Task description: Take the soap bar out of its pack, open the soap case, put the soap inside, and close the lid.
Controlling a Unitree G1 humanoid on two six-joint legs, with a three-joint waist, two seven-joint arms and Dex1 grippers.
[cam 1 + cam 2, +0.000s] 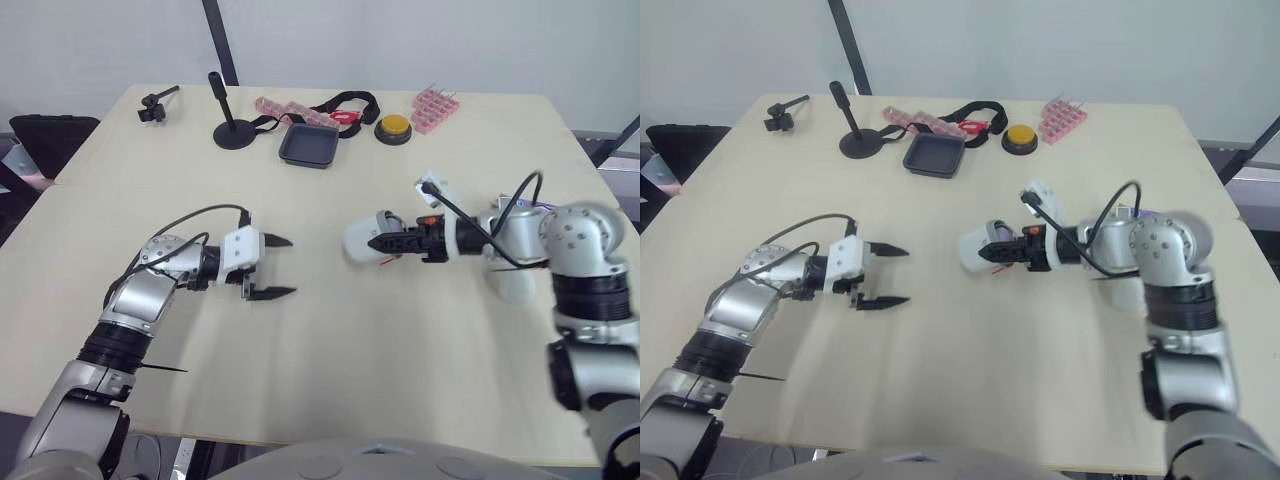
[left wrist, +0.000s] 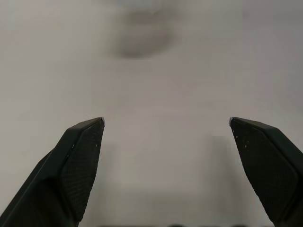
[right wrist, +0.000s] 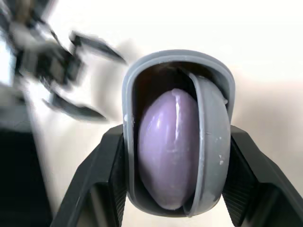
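Soap bar (image 3: 168, 151): we see the lilac bar sitting inside the grey case, its rounded face turned toward the right wrist camera.
Soap case (image 3: 177, 64): it is held on its side near the middle of the surface (image 1: 330, 370); it does not rest there but hangs above.
Lid (image 3: 213, 142): not shut as we read it, standing partly swung across the mouth and just beside the bar.
Right fingers (image 3: 111, 170): closed on the case's two outer walls, one on each side, and nothing else is in their grasp.
Left fingers (image 2: 78, 161): spread wide and holding nothing, above bare surface, near the case but apart from it.
Risk, bar: with the mouth sideways and the lid ajar, a tilt or jolt could let the smooth bar slide out.
Risk, grip: the walls are curved and slick, so a hard squeeze could make the case pop free or twist.
Risk, lid: pushed off-line by the left fingers, it could jam against the bar rather than seat.
Surroundings: the black tray (image 1: 310, 146) and yellow button (image 1: 394, 128) sit well apart at the far side.
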